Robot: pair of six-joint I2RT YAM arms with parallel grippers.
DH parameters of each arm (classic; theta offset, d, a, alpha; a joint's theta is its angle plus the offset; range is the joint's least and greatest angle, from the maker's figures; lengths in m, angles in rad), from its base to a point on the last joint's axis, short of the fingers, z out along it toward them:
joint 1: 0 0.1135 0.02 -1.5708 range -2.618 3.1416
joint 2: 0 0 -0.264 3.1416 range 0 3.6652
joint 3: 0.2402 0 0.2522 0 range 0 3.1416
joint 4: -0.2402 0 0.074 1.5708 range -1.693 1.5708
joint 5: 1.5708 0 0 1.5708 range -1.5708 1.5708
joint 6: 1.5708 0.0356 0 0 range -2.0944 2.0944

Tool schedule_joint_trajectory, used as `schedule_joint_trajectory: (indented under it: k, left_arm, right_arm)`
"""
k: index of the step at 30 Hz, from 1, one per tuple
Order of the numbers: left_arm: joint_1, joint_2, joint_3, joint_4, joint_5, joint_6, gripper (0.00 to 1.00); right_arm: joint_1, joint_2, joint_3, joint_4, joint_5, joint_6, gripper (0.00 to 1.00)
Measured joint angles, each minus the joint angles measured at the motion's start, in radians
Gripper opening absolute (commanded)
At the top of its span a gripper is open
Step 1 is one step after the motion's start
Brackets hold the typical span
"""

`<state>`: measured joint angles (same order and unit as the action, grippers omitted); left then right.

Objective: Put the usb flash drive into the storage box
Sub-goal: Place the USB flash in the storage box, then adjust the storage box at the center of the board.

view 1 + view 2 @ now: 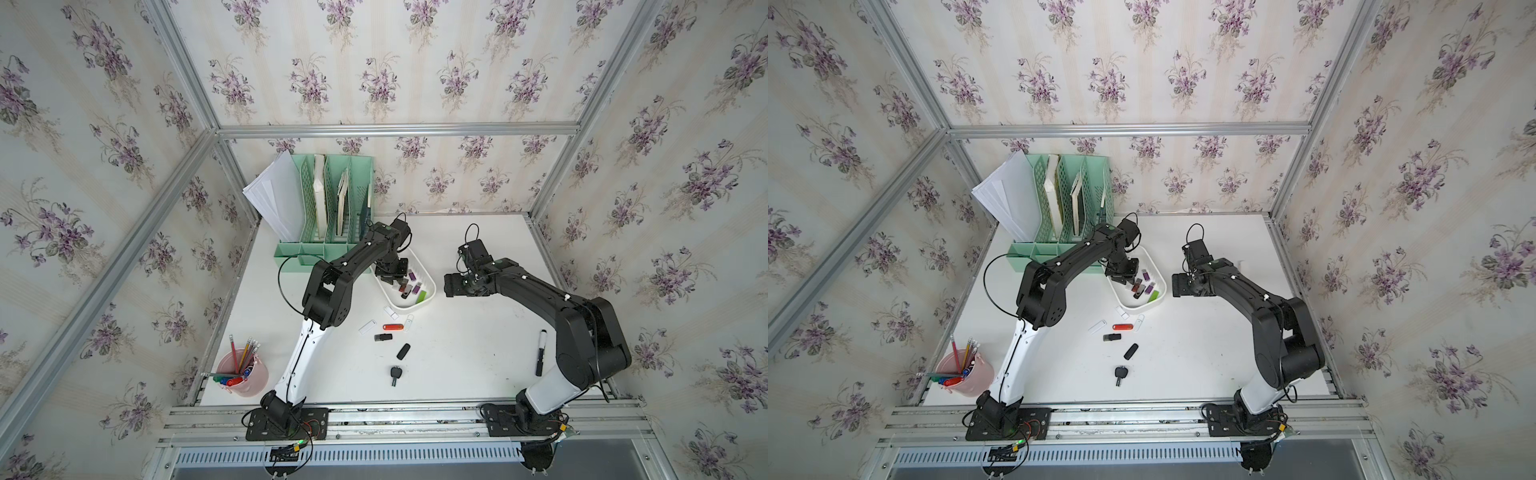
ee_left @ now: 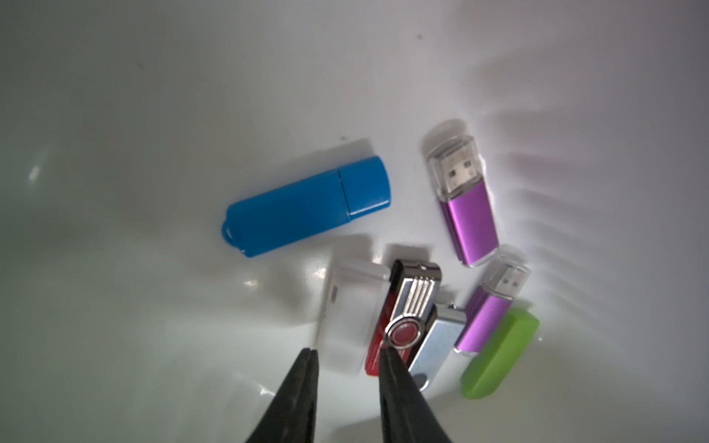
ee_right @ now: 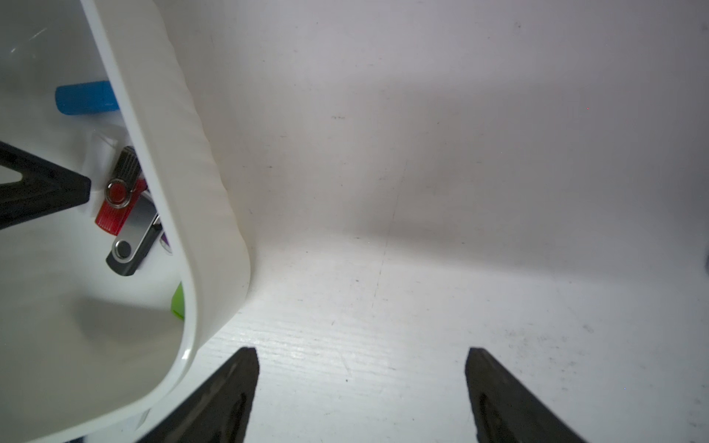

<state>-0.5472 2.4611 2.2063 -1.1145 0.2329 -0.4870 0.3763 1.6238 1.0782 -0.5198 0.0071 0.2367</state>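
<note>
Several usb flash drives [image 2: 307, 207] lie in the storage box [image 3: 199, 191]; more wait on the table [image 1: 457, 353] beside it. Left gripper [image 2: 349, 351] hangs inside the box, fingers [image 2: 295, 391] slightly apart above a white drive [image 2: 356, 299], probably letting it drop. Right gripper [image 3: 362, 356] hovers beside the box, spread wide, empty.

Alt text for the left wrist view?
Left gripper tips, slightly parted, straddle the end of a white flash drive on the storage box floor; grip unclear. Nearby lie a blue drive, two purple drives, a red swivel drive, a silver drive and a green drive.
</note>
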Motion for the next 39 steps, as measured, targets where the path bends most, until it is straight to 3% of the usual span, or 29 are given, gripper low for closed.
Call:
schedule_joint_trajectory:
  k: [8, 14, 23, 27, 34, 39]
  left_arm:
    - [-0.009, -0.021, -0.019, -0.001, -0.014, 0.0, 0.5]
    - [-0.005, -0.222, -0.053, -0.006, -0.024, -0.003, 0.52]
    - [0.136, -0.517, -0.462, -0.002, -0.071, 0.0, 0.66]
    - [0.167, -0.525, -0.562, 0.058, -0.027, -0.003, 0.69]
    - [0.171, -0.48, -0.588, 0.214, 0.119, -0.053, 0.72]
    - [0.172, -0.441, -0.572, 0.266, 0.156, -0.073, 0.72]
  right_arm:
    - [0.0, -0.032, -0.018, -0.002, 0.003, 0.003, 0.89]
    - [0.0, -0.03, -0.045, 0.005, 0.003, 0.021, 0.91]
    - [0.0, -0.026, -0.045, 0.008, -0.003, 0.036, 0.92]
    - [0.0, -0.026, -0.045, 0.007, -0.005, 0.044, 0.92]
    - [0.0, -0.047, -0.064, -0.001, -0.003, 0.04, 0.93]
    - [0.0, -0.06, -0.084, -0.006, 0.003, 0.029, 0.93]
